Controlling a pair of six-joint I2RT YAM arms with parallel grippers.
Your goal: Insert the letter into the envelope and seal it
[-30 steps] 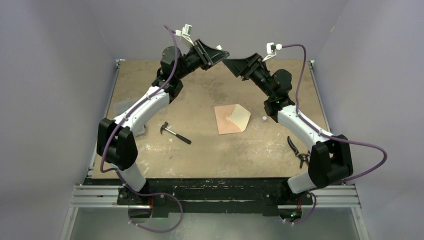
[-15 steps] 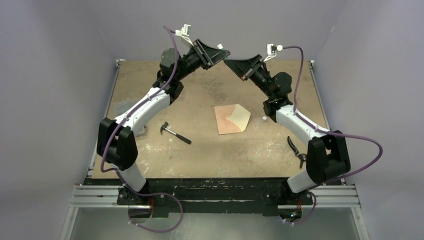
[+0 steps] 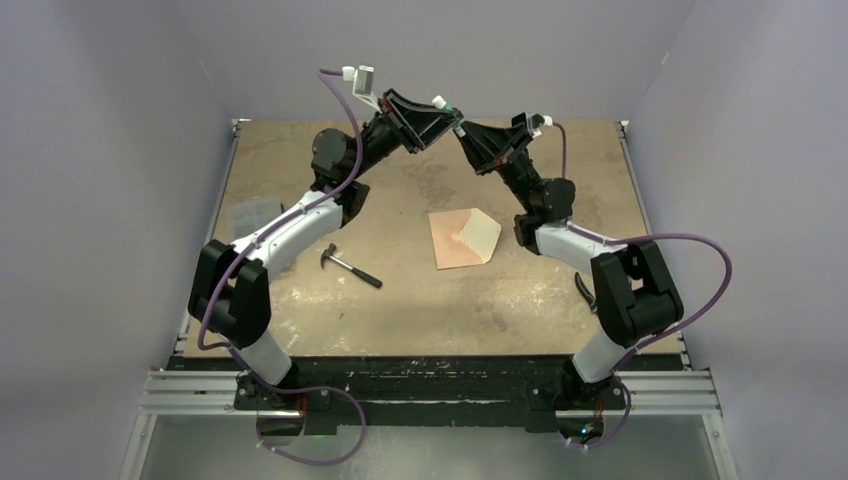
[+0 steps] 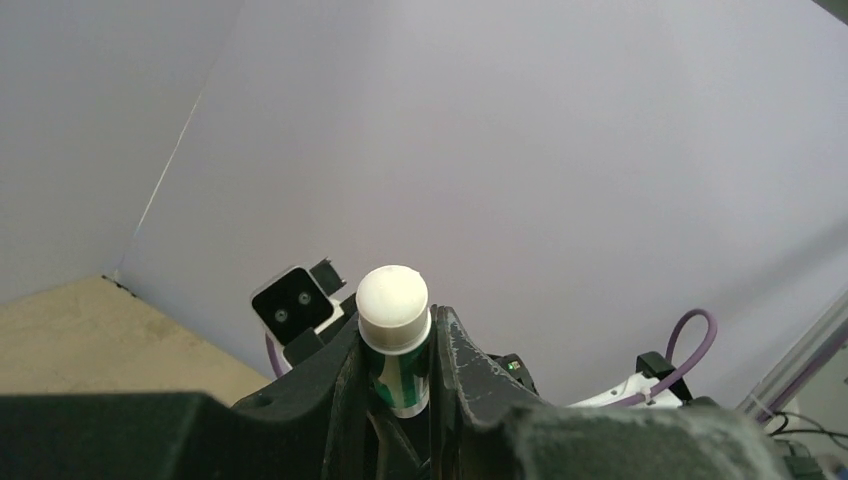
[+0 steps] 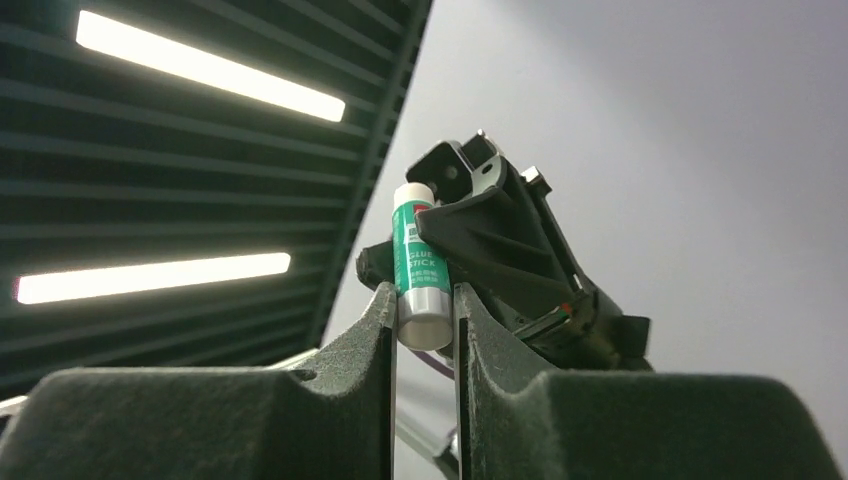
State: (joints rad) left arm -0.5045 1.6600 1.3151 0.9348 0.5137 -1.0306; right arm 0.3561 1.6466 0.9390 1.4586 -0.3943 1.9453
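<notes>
From the top, your left gripper (image 3: 445, 112) and right gripper (image 3: 466, 133) meet tip to tip in the air, at 12 o'clock from the envelope (image 3: 455, 243). The envelope lies flat mid-table with its cream flap open toward 3 o'clock; you cannot tell the letter apart from it. A hammer (image 3: 350, 267) lies at its 9 o'clock.

In your left wrist view, the fingers (image 4: 462, 365) are closed tight on a green glue stick (image 4: 393, 335), white cap sticking out.

In your right wrist view, the fingers (image 5: 375, 330) clamp the stick's silver end.
</notes>
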